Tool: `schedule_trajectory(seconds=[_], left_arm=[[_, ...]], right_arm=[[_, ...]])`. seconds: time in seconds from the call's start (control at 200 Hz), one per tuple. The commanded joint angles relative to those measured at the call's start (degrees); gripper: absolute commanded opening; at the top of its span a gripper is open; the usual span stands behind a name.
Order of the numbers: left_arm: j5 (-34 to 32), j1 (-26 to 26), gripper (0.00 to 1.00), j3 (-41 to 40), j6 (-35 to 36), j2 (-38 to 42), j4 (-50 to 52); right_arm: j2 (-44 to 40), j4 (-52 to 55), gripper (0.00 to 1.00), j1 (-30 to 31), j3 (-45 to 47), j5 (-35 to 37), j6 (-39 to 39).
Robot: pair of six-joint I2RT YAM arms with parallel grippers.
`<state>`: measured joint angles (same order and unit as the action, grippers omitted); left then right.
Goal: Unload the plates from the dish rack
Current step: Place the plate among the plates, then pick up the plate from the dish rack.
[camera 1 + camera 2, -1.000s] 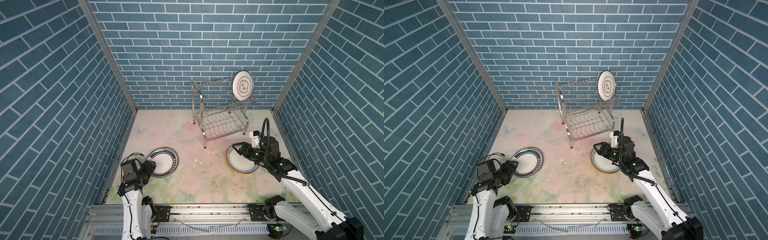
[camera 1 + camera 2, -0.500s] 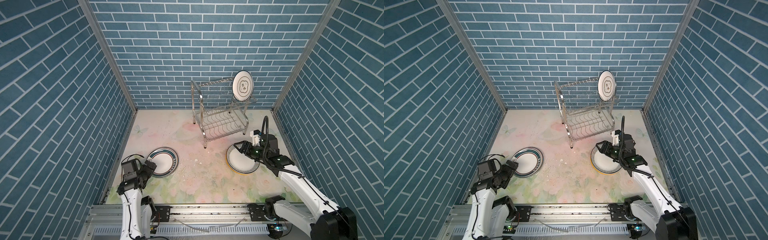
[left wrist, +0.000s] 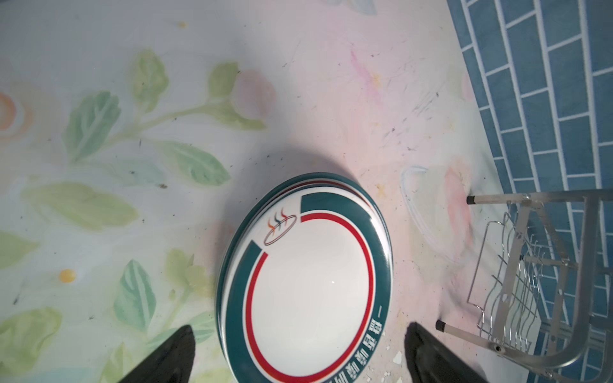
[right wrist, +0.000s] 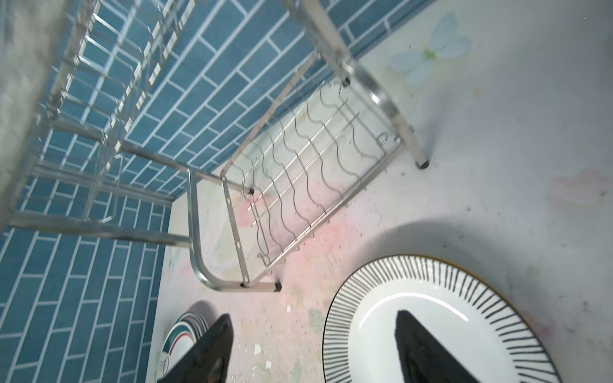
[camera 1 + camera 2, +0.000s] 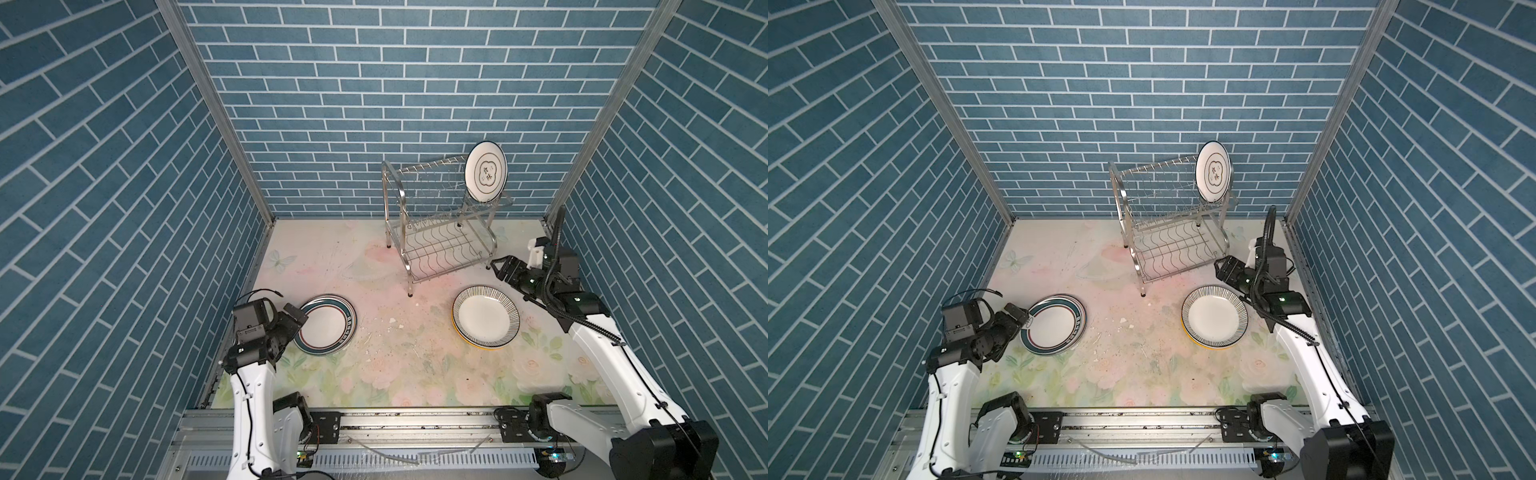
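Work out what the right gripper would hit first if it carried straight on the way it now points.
Most likely the dish rack: the right gripper, jaws open and empty, points at its lower wavy-wire shelf. Its height is hard to judge, so it could catch a near leg instead.

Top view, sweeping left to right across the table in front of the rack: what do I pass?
Left claw → green-banded plates → black-striped plate. The right claw overlaps that plate's span sideways, so I leave it unordered.
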<state>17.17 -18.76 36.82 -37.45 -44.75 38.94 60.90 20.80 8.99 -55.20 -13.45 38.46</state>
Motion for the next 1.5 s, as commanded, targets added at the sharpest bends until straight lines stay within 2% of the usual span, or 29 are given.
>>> schedule_trajectory(seconds=[0.0, 0.225, 0.28, 0.295, 0.305, 0.325, 0.63, 0.87, 1.075, 1.495], left_arm=[[-2.93, 5.68, 0.99, 6.19, 3.75, -2.91, 3.02], [-13.37, 26.27, 0.99, 17.54, 3.18, -10.25, 4.16], [-15.58, 30.11, 0.99, 19.6, 2.92, -11.5, 4.04], [-15.97, 31.27, 0.99, 20.07, 2.91, -11.83, 3.94], [-16.14, 31.89, 0.99, 20.4, 2.96, -12.02, 3.77], [-16.35, 33.0, 0.99, 20.95, 2.97, -12.41, 3.55], [-17.17, 45.75, 0.99, 27.28, 3.7, -17.9, 1.03], [-18.22, 50.9, 0.99, 27.11, 3.24, -17.66, 0.26], [-17.13, 51.9, 0.99, 25.29, 3.02, -18.27, -0.81], [-16.9, 51.9, 0.99, 23.04, 2.47, -16.25, -1.85]], right_arm=[[2.03, 4.28, 0.8, -1.44, -9.05, 5.11, -3.83], [11.71, 10.45, 0.83, -2.16, -30.0, 5.98, -7.79], [14.45, 11.51, 0.86, -2.17, -34.86, 5.29, -8.62], [15.01, 11.54, 0.89, -2.19, -36.06, 5.14, -8.78], [15.58, 11.55, 0.96, -2.22, -36.74, 5.0, -8.82], [16.49, 11.61, 0.98, -2.23, -38.24, 4.98, -8.92], [31.71, 11.65, 0.99, -2.17, -56.71, 0.85, -9.54], [38.87, 8.54, 0.99, -2.17, -62.51, -2.87, -11.36], [40.58, 6.63, 0.98, -2.16, -62.89, -4.72, -11.17], [44.35, 5.03, 0.72, -2.2, -64.43, -7.59, -10.43]])
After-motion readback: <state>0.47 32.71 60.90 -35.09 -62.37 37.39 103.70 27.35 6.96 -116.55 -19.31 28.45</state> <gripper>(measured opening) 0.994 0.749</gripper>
